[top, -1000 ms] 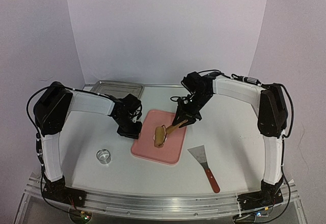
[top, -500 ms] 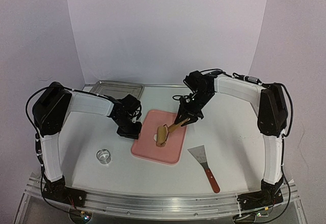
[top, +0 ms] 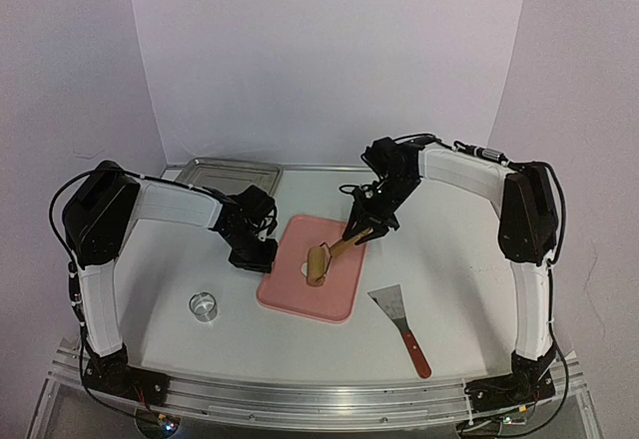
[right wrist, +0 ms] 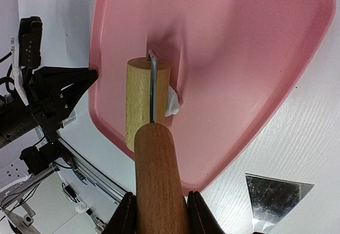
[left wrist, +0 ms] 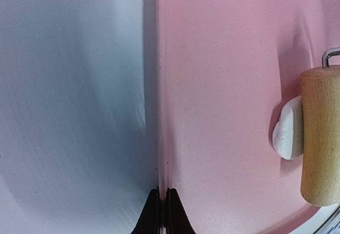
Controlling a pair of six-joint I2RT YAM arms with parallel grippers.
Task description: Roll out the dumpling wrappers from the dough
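Roller slightly rightward; dough against it

dough: mostly hidden under the roller; only one white edge shows.
roller: cut off by the left wrist view's right edge.
scraper: blade clipped by the right wrist view's bottom edge.

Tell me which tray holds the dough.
The pink tray: the white dough lies on it against the wooden roller. The metal tray at the back shows none.
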